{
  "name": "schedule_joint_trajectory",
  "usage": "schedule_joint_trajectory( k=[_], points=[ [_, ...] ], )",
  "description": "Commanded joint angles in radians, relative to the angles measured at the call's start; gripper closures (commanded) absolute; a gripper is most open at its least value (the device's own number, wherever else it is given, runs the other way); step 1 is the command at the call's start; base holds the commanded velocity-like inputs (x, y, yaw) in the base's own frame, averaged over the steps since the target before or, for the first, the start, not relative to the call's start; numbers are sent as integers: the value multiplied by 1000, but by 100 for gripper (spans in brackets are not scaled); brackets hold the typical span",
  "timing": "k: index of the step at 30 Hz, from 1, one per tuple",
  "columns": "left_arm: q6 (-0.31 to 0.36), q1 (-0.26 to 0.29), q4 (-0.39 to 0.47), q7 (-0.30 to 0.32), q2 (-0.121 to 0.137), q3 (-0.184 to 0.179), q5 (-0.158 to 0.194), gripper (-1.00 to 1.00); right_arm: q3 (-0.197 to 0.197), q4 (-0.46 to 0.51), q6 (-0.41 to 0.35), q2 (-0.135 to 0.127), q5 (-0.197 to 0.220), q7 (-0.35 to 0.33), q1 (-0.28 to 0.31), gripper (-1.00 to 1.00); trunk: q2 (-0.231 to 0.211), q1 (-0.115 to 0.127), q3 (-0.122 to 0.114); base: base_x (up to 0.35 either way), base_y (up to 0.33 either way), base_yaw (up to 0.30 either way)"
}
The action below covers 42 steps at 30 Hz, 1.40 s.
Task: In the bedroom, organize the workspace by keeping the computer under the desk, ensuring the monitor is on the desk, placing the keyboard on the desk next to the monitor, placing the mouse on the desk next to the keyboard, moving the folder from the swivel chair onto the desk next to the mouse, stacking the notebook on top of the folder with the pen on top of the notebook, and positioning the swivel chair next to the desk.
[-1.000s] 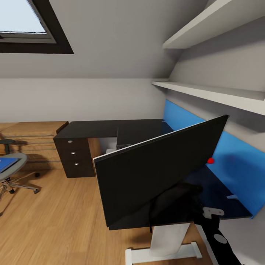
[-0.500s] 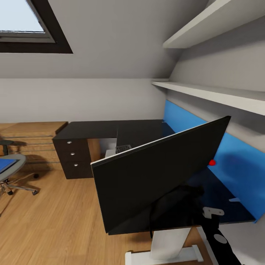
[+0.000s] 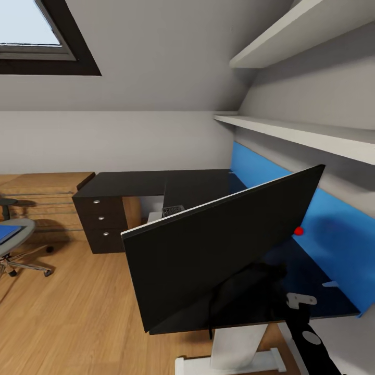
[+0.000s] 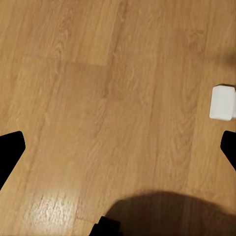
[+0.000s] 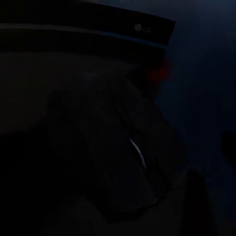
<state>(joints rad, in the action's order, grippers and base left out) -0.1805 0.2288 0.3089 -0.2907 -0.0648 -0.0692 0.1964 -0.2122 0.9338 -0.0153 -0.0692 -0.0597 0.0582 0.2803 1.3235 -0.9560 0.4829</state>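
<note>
Here the left gripper [image 4: 118,147] hangs spread wide over bare plank floor [image 4: 98,88], while the right gripper's state behind the tilted monitor [image 3: 219,250] cannot be told.

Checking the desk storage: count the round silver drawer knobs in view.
3, stacked on the black drawer unit at the desk's far left end: top, middle, bottom. The monitor may hide others.

Black desk [image 3: 156,183] carries the tilted monitor [image 3: 219,250]; its white leg [image 3: 237,346] meets plank floor [image 3: 67,307]
</note>
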Motion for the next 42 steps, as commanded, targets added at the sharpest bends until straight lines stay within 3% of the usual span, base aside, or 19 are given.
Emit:
schedule_joint_trajectory(
  k=[1,27,28,42],
  points=[
    [-4,1,-1,-5,0,-7,9,-100,1,0,-2,0,-6,3,0,-100,1,0,1,1,-2,0],
    [-4,1,-1,-5,0,-7,9,-100,15,0,-2,0,-6,3,0,-100,1,0,1,36,0,0],
    [-4,1,-1,-5,0,-7,9,-100,15,0,-2,0,-6,3,0,100,1,0,1,0,0,0],
    [-4,1,-1,-5,0,-7,9,-100,19,4,-2,0,-6,3,0,100,1,0,1,0,0,0]
  ],
)
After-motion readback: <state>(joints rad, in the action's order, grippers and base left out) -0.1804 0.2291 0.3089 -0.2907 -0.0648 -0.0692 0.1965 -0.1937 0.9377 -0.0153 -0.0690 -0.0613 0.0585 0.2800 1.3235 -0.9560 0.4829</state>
